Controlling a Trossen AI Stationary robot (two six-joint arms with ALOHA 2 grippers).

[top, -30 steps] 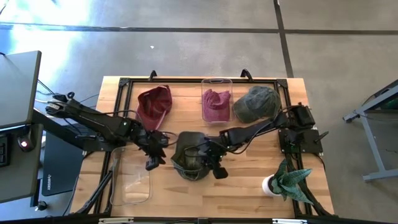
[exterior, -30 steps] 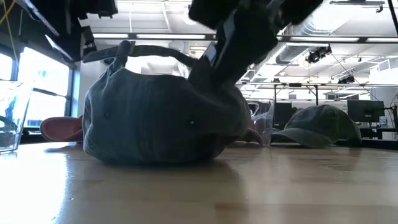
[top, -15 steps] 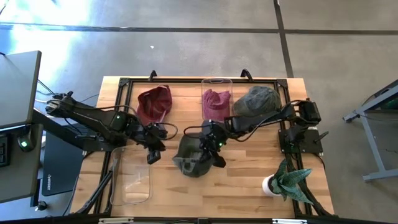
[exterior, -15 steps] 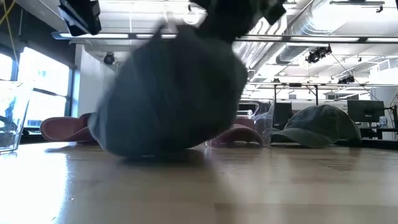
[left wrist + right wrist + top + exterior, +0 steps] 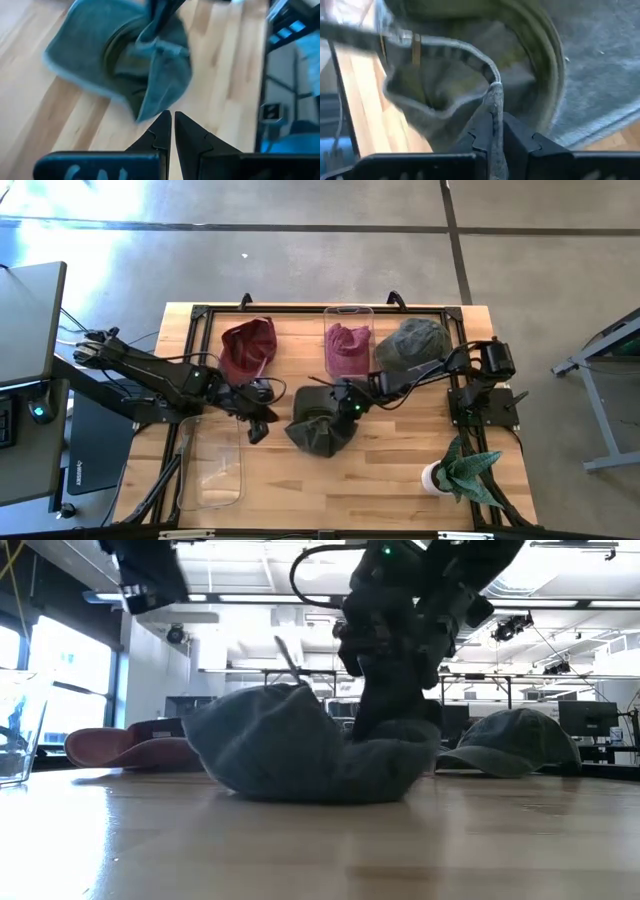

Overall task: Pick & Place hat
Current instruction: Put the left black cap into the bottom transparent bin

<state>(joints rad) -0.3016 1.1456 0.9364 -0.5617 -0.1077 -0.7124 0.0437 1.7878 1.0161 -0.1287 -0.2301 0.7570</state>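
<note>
Near edge of the worktop (image 5: 380, 480) first: clear bin (image 5: 212, 470) at the front left, nothing visible inside. Potted plant (image 5: 462, 470) at the front right corner.

Middle now: dark green hat (image 5: 322, 430) crumpled on the wood, opening turned up, one side lifted. Right hand (image 5: 336, 402) clamped on the hat's rim, fabric pinched between the two fingers (image 5: 517, 142), plain in the right wrist view. Left hand (image 5: 254, 423) just beside the hat on its left, not touching, fingers (image 5: 160, 132) pressed together with only a sliver between, holding nothing.

Far side: red hat (image 5: 247, 350) lying loose on the worktop at back left. Second clear bin (image 5: 348, 340) at back centre with a maroon hat (image 5: 347, 348) inside it. Another green hat (image 5: 412, 345) at back right, resting crown up on the wood.

Against a second ago: dark green hat then sat rounded and lower on the worktop, with the right hand over its front edge; now dragged back toward the far side and collapsed into a folded heap. Right arm pulled in toward its base. Left hand shifted slightly toward the hat. Bins, red hat, maroon hat and far green hat all unmoved.
</note>
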